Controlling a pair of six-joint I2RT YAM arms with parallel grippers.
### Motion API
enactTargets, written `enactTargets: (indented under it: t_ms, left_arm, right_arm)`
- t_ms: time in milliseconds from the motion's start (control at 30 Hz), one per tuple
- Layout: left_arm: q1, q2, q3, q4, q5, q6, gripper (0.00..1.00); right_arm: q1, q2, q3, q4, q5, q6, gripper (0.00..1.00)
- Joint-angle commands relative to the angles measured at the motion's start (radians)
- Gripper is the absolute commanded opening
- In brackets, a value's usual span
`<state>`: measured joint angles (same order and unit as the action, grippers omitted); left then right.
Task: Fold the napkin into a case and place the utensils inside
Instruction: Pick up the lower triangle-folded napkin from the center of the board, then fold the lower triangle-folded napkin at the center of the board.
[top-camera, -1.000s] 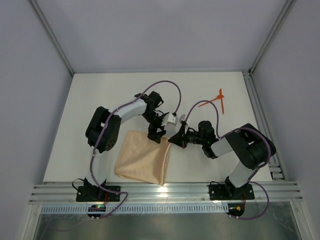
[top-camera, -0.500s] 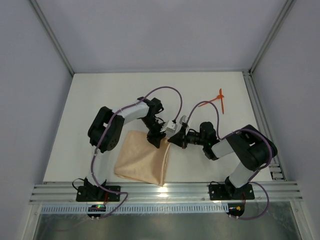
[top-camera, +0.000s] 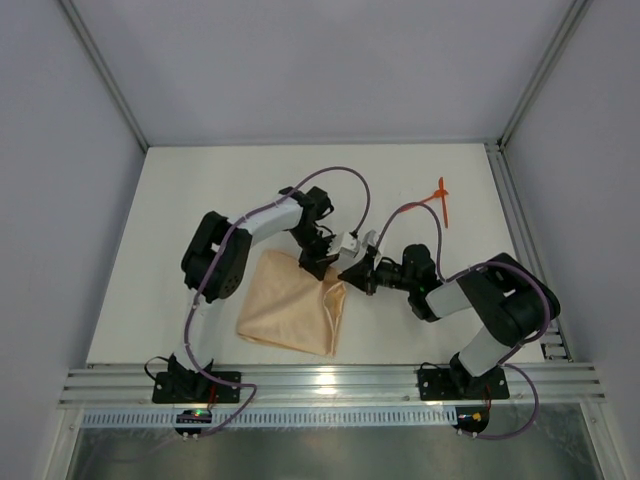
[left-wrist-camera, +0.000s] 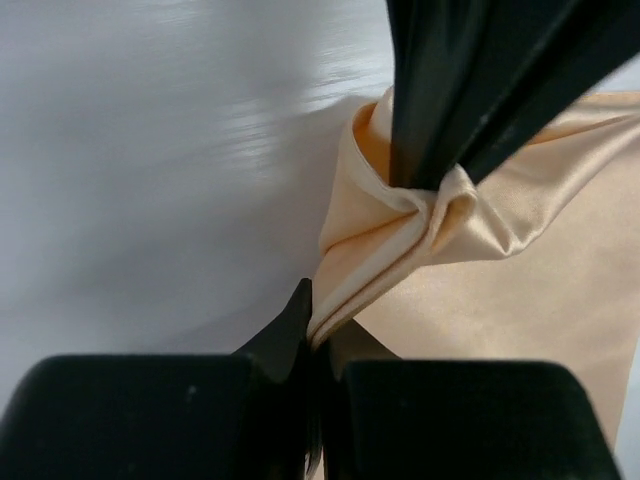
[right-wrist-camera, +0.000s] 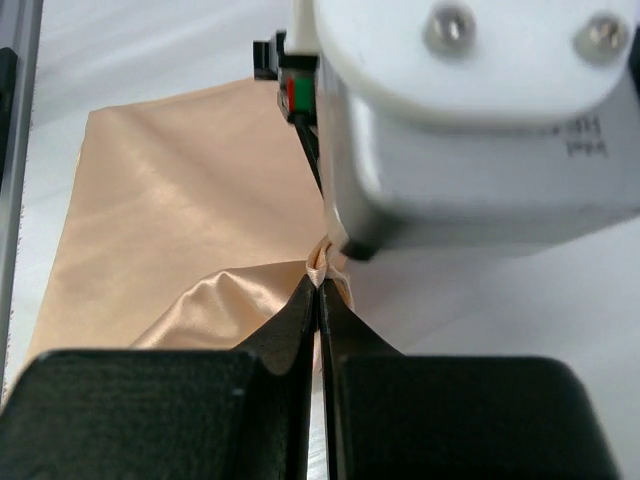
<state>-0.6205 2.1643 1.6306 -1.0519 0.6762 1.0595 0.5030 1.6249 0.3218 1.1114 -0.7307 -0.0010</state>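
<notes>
Here, seen from above, a peach-orange napkin (top-camera: 292, 315) lies mostly flat on a white table (top-camera: 200, 190), near the front edge and between the two arm bases. Both arms bend inward and meet at its far right corner.

The left gripper (left-wrist-camera: 318, 335) is closed on a bunched fold of that corner, its black fingertips pressed together with cloth between them. The right gripper (right-wrist-camera: 318, 290) is closed too, pinching the same gathered corner just beside the left one. The cloth twists into a small knot between the two grips.

The utensils (top-camera: 441, 200), two thin orange-red sticks lying crossed, rest well apart at the far right of the table, untouched. The napkin is not yet a case.

Risks, as a judgement: the two grippers are so close that a pull in different directions could knock their fingers together. The cloth looks smooth and shiny, and each pinch takes only a thin edge, so the corner may slip free. The whole napkin may also drag across the table instead of folding over.
</notes>
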Motion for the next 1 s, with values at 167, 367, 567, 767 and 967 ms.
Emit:
enactTargets:
  t_ms: [167,367,567,767,967]
  left_arm:
    - [-0.005,-0.057,0.005,0.225,-0.25,-0.216,0.0]
    - [-0.01,-0.072,0.005,0.271,-0.334,-0.318,0.0]
    - [-0.01,-0.08,0.031,0.271,-0.385,-0.426,0.0]
    - [-0.008,-0.092,0.035,0.27,-0.412,-0.475,0.0]
    - [-0.012,-0.087,0.052,0.259,-0.429,-0.497,0.0]
  right_arm:
    - [-0.04,0.016,0.109,-0.04,0.063,0.079,0.75]
    - [-0.133,-0.006,0.103,-0.029,0.063,0.289,0.85]
    - [-0.129,-0.075,0.051,-0.056,0.057,0.404,0.67]
    - [-0.069,-0.103,0.046,-0.118,0.06,0.436,0.26]
    - [-0.001,0.07,0.117,0.039,0.062,0.631,0.19]
